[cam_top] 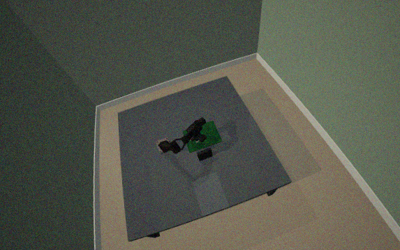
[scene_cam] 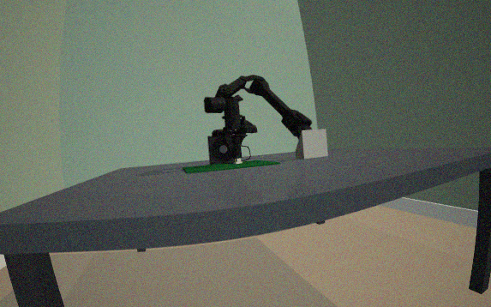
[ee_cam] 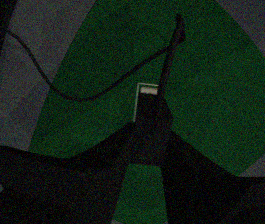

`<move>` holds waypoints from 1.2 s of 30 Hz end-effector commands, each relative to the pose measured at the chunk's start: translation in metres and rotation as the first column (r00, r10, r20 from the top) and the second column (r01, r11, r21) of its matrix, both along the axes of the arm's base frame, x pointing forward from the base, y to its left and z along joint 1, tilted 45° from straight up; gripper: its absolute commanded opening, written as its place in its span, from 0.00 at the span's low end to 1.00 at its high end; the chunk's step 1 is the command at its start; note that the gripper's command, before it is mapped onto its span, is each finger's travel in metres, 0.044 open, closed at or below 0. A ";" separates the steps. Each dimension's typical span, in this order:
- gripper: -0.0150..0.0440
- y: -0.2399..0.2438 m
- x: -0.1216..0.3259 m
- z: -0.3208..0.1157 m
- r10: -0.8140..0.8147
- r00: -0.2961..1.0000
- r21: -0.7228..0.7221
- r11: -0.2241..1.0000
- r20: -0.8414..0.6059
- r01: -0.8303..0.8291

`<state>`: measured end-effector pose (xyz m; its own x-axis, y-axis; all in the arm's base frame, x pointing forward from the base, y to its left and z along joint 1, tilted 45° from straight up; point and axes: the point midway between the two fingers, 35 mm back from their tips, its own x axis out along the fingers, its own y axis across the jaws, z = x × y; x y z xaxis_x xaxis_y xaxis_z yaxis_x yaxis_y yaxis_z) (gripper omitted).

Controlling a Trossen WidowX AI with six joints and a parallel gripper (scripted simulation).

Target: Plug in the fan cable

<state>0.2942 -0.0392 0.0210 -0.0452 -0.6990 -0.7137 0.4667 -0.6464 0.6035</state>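
The robot arm [scene_cam: 272, 100] is all black, made of long thin pieces joined by round, chunky joints. It grows out of a pale grey box [scene_cam: 313, 144] that looks like a little block. Its gripper [ee_cam: 145, 145] has two wide, dark, flat fingers that get narrow at the tips, like a beak.
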 end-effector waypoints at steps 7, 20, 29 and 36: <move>0.25 -0.005 0.000 -0.004 0.004 1.000 -0.005 1.000 -0.002 -0.004; 0.25 -0.011 0.000 -0.010 0.004 1.000 -0.005 1.000 -0.001 -0.004; 0.57 -0.009 0.000 -0.009 0.003 1.000 -0.004 1.000 0.002 -0.003; 0.69 -0.001 0.001 -0.001 0.003 1.000 -0.002 1.000 0.001 -0.003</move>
<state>0.2931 -0.0483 0.0127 -0.0474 -0.7028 -0.7098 0.4705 -0.6425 0.6048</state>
